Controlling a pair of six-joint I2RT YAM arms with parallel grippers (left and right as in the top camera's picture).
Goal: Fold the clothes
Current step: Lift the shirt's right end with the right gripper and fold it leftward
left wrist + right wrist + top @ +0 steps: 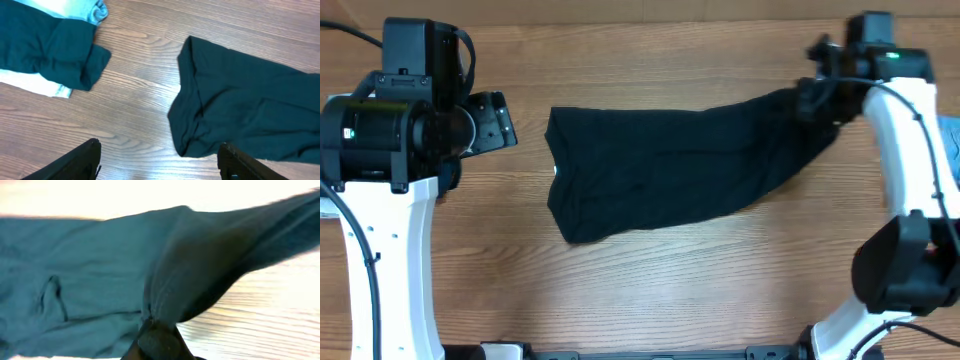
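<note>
Nearest to the left wrist camera, the left fingers (87, 157) stand wide apart and hold nothing, above the bare tabletop (135, 100). Just beyond them lies the rumpled left end of the black garment (240, 105), which is spread long across the middle of the tabletop. Farther off to the side, well apart from it, lies a dark cloth (45, 42), with a light-blue cloth (95, 11) showing from under it. At the far right end, the right fingers (155, 347) are clamped on a bunched corner of the black garment and hold it a little above the wood.
</note>
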